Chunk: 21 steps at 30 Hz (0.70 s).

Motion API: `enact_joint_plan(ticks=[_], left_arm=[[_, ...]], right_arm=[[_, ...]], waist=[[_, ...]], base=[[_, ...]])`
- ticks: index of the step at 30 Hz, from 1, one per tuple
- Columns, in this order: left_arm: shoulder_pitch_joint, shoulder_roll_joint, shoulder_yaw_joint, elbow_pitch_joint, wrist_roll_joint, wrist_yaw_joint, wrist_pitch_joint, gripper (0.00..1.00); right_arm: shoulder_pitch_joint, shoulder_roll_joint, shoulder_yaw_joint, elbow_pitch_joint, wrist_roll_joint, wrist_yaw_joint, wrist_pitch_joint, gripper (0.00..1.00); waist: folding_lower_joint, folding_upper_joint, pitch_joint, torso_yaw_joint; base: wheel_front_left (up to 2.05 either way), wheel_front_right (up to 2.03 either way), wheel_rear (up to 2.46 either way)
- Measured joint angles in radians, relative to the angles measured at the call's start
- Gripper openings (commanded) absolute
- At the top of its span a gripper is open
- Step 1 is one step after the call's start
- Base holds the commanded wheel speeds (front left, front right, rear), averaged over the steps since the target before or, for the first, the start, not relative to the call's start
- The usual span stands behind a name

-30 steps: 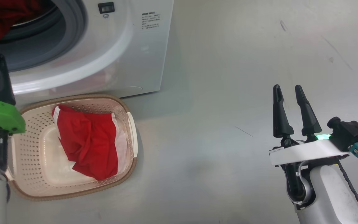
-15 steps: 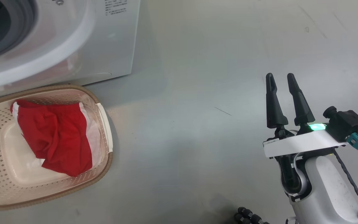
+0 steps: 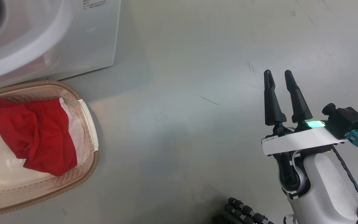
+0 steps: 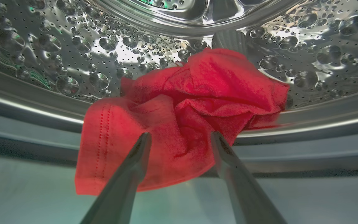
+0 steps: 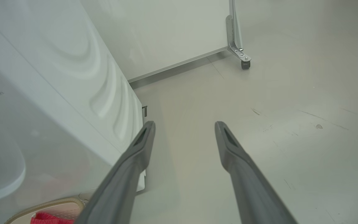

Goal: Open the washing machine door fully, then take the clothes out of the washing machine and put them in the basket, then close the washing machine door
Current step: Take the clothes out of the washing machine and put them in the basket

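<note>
Left wrist view: left gripper (image 4: 180, 134), jaws spread, straddles the red garment (image 4: 197, 84) at the drum (image 4: 73, 46) lip, ready to pinch; right gripper (image 3: 277, 73) hangs open, empty.

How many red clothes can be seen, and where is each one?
2. One red garment lies in the basket; a second garment lies across the drum front edge. More may be hidden deeper inside.

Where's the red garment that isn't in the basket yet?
Left wrist view, centre: the red garment lies crumpled on the front lip of the steel drum, hanging over its rim, straight ahead of the open left gripper.
</note>
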Motion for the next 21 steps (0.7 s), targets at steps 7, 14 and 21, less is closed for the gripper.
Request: enact_joint_plan(ticks=[7, 14, 21], left_arm=[[-0.043, 0.026, -0.020, 0.021, 0.048, 0.005, 0.036, 1.00], [-0.066, 0.039, -0.027, 0.043, 0.072, 0.012, 0.071, 1.00], [-0.101, 0.035, -0.026, 0.069, 0.077, 0.015, 0.078, 0.00]], right_arm=[[-0.019, 0.001, 0.009, -0.001, 0.005, 0.000, 0.000, 1.00], [-0.024, 0.002, 0.018, -0.001, 0.012, 0.000, 0.000, 1.00], [-0.025, 0.002, 0.012, -0.001, 0.018, 0.000, 0.000, 1.00]], waist=[[0.0000, 0.0000, 0.022, -0.011], [0.0000, 0.0000, 0.040, -0.022], [0.0000, 0.0000, 0.045, -0.022]], base=[[0.00, 0.00, 0.00], [0.00, 0.00, 0.00], [0.00, 0.00, 0.00]])
